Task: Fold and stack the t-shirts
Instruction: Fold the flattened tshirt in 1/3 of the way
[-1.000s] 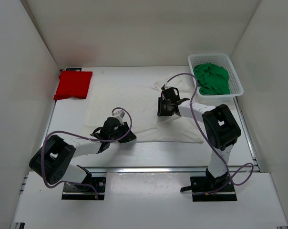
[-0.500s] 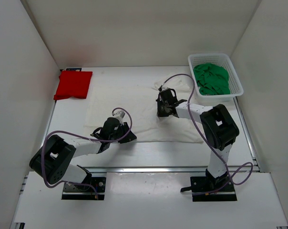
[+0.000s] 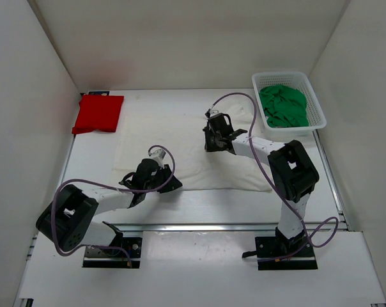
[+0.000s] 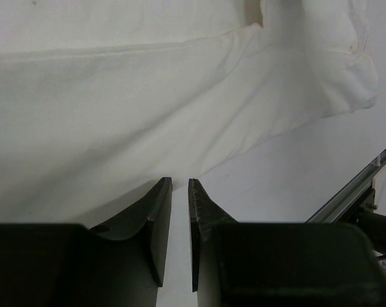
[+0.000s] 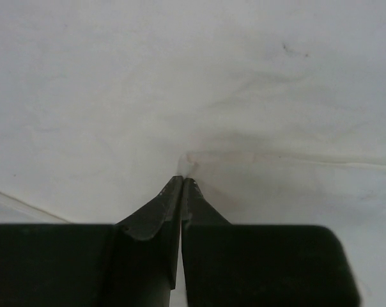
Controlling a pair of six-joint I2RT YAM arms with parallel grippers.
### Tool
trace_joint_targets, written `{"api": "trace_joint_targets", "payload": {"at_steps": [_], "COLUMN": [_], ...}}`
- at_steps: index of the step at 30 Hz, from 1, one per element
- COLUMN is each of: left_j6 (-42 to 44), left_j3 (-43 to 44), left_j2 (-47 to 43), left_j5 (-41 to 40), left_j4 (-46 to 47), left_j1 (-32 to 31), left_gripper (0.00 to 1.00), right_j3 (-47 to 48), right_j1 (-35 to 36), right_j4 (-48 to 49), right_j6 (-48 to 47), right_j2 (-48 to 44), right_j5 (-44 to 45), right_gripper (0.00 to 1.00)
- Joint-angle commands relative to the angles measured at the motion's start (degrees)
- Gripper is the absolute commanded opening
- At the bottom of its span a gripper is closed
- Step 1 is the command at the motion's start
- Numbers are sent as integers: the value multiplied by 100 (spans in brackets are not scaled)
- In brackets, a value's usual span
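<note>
A white plastic mesh basket (image 3: 316, 102) sits at the upper right of the top view, on the far right corner of the white tabletop (image 3: 91, 163). Plain white walls (image 3: 193, 45) close in the back and both sides. A metal rail (image 3: 199, 227) runs along the tabletop's near edge. Another stretch of rail (image 4: 356, 190) crosses the lower right of the left wrist view.

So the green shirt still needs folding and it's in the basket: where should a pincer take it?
Probably a raised fold on top of the crumpled green shirt, coming straight down: the walls of the basket surround it and block a sideways approach.
</note>
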Motion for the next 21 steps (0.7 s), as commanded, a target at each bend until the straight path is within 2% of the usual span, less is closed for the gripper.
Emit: {"api": "trace_joint_targets", "payload": {"at_steps": [1, 6, 9, 11, 13, 16, 18, 20, 21], "left_j6": [22, -65, -57, -39, -4, 145, 189, 312, 408], "left_j3": [-86, -200, -235, -244, -201, 37, 195, 458, 572], "left_j2": [-289, -464, -527, -553, -510, -395, -290, -71, 26], "left_j5": [-61, -78, -61, -105, -87, -105, -149, -219, -237], "left_j4": [124, 212, 186, 133, 55, -139, -244, -411, -516], "left_j1": [62, 185, 273, 282, 265, 177, 89, -16, -34], "left_gripper": [28, 29, 30, 30, 31, 31, 31, 32, 32], "right_j3": [281, 131, 280, 307, 45, -413, -816, -1526, -1695], "right_j1": [10, -60, -52, -87, -105, -192, -263, -342, -316], "right_j4": [196, 345, 206, 47, 160, 319, 363, 582, 652], "right_j6": [-58, 13, -4, -39, -48, 57, 127, 329, 373], "right_j2": [15, 58, 120, 7, -300, -977, -1399, -1846, -1979], "right_j5": [65, -321, -479, -506, -427, -365, -287, -426, -488], "right_gripper": [1, 3, 28, 40, 44, 46, 31, 6, 1]}}
